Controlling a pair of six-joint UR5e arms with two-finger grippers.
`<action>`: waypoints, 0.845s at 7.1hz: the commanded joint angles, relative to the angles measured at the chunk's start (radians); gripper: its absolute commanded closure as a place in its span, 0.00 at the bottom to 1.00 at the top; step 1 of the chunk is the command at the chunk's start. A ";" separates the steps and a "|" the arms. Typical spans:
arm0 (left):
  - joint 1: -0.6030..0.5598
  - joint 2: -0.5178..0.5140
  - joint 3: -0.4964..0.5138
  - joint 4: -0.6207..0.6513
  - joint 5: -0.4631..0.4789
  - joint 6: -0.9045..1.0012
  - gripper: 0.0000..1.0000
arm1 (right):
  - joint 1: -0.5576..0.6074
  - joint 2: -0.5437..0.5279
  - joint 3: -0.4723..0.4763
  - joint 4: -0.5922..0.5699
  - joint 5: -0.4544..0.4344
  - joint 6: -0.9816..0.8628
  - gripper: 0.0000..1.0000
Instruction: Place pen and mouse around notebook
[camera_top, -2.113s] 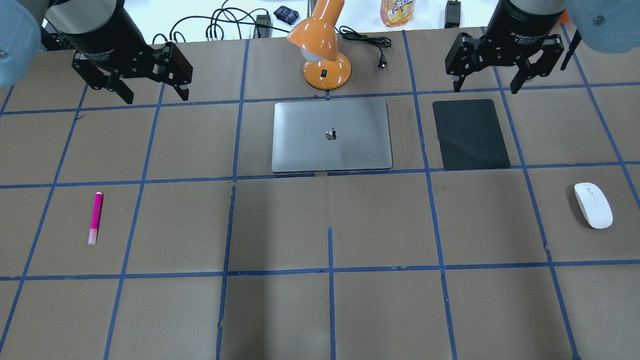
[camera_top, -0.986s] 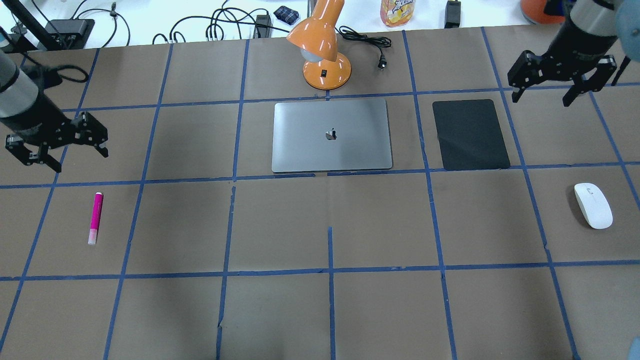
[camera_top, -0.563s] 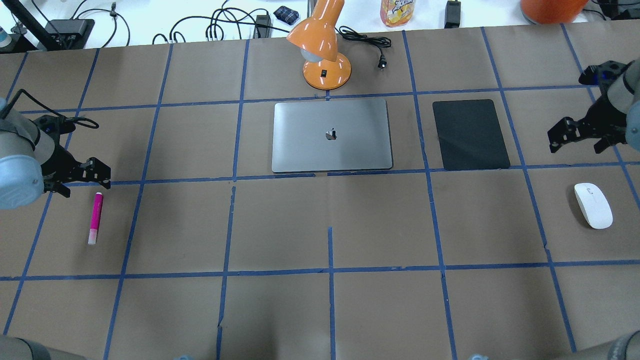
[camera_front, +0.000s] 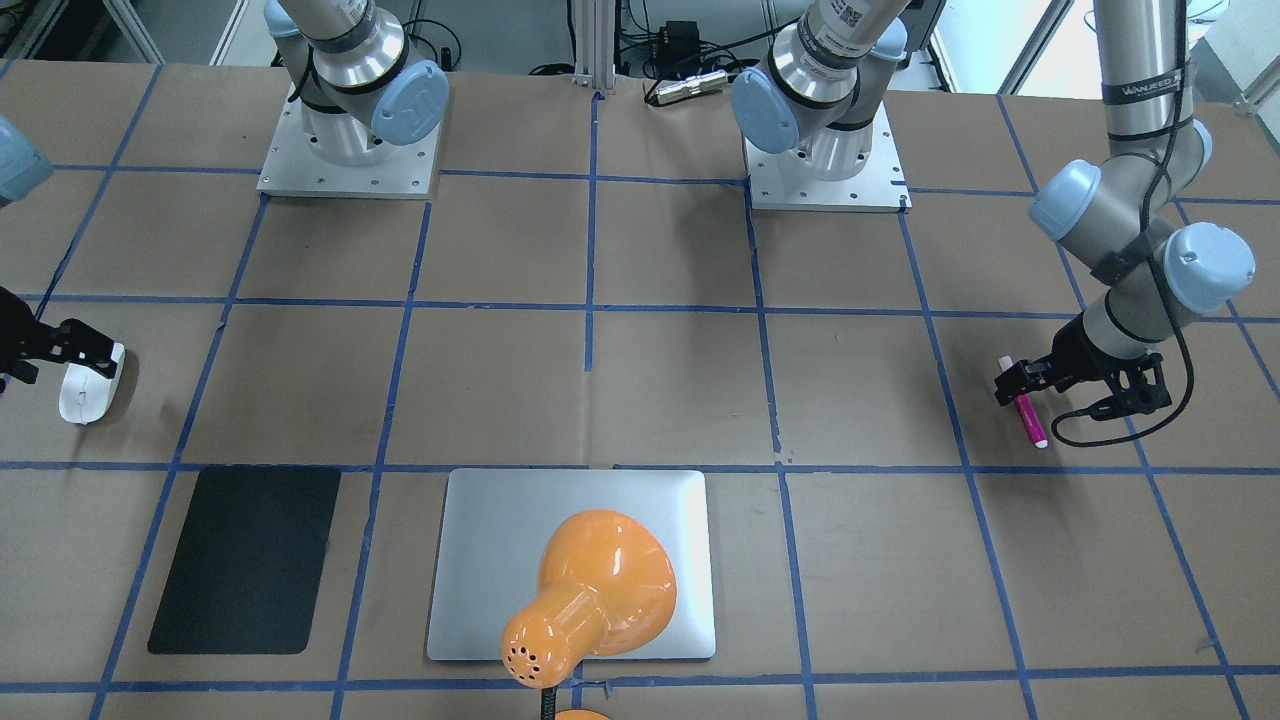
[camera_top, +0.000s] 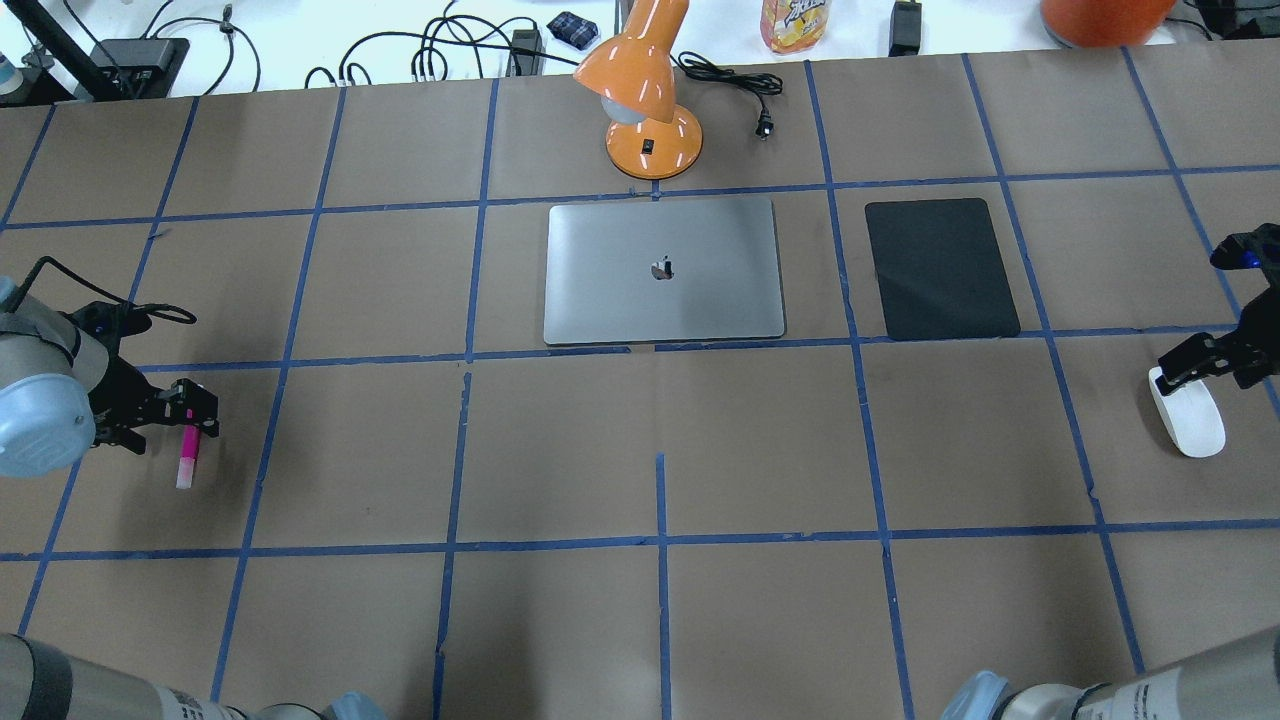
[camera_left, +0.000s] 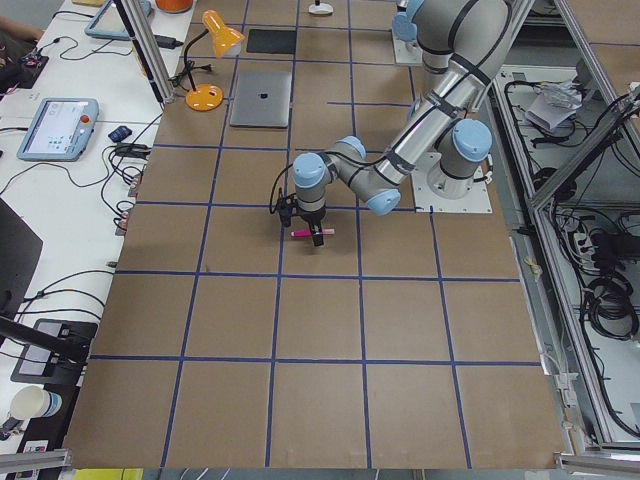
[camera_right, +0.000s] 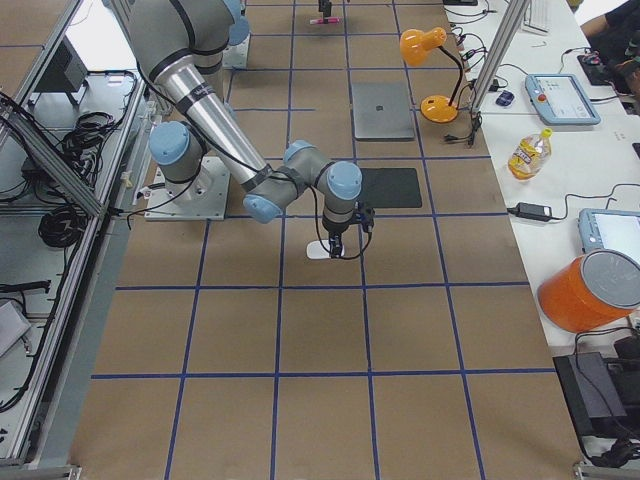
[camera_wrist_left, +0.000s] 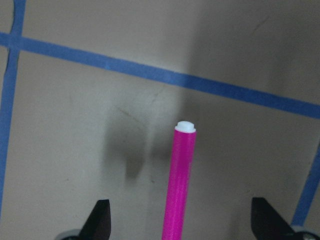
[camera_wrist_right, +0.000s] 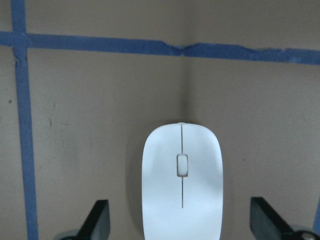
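We log the thin magenta-pink pen (camera_wrist_left: 181, 175), well left of the silver-grey metal notebook (camera_top: 660, 270), lying lengthwise between the spread fingers (camera_wrist_left: 101, 222) of our left gripper (camera_wrist_left: 182, 222); the white oval mouse (camera_wrist_right: 182, 175), well right, sits below the parted right gripper (camera_wrist_right: 181, 222).

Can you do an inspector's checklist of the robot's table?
Surface: table, brown paper, blue tape squares.
Job's things: pen lies flat, far left; mouse far right; notebook shut, mid-table; neither beside it yet.
Clutter: orange lamp beyond the notebook; black mat to its right.
Claws: left claw open astride the pen; right claw open above the mouse.
Cables: lamp cord unplugged on the table; a cable loops at the left wrist.
Surroundings: bottle and orange bin on the bench beyond.
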 joint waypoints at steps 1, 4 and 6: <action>0.003 -0.006 -0.004 0.003 -0.019 0.020 0.97 | -0.008 0.039 0.024 -0.054 -0.003 -0.018 0.06; 0.003 0.008 -0.004 -0.001 -0.071 0.017 1.00 | -0.009 0.050 0.027 -0.061 -0.011 -0.013 0.56; -0.011 0.045 0.008 -0.055 -0.104 -0.050 1.00 | 0.001 0.031 0.018 -0.050 -0.013 -0.002 0.66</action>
